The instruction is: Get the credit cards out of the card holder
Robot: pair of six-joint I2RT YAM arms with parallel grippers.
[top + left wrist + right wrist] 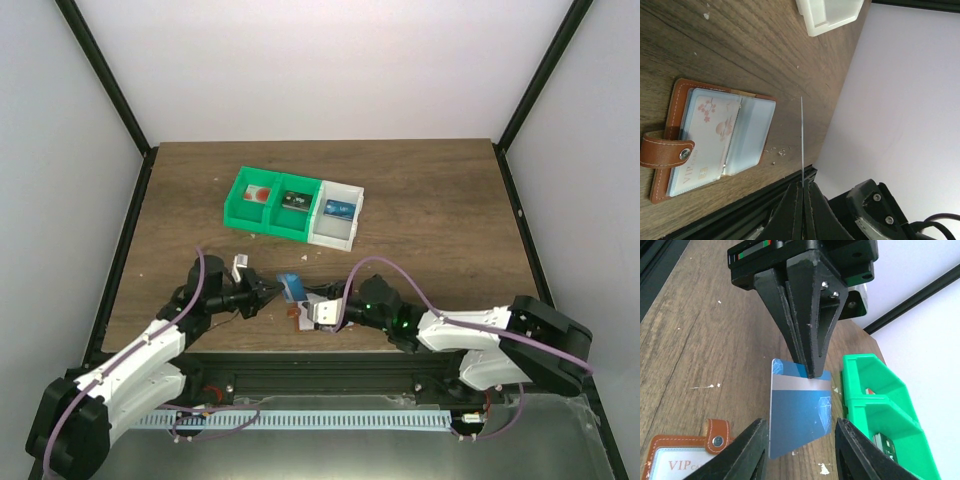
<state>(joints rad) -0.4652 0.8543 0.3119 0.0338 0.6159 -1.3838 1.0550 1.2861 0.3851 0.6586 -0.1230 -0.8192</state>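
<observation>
Two cards to account for. The blue card (800,412) is out of the wallet (752,125) and up off the table (430,220), hanging upright with its upper edge pinched in my left gripper (812,372), whose jaws are clamped together on it. From the left wrist I see it only edge-on, as a thin line rising from the fingertips. My right gripper (800,427) faces it with jaws apart, one finger on either side of the card's lower half; I cannot tell whether they touch it. The pink card (707,137) sits in a pocket of the wallet, which lies open and flat near the table's front edge, just below the grippers. Well behind them stands the bin (262,225).
</observation>
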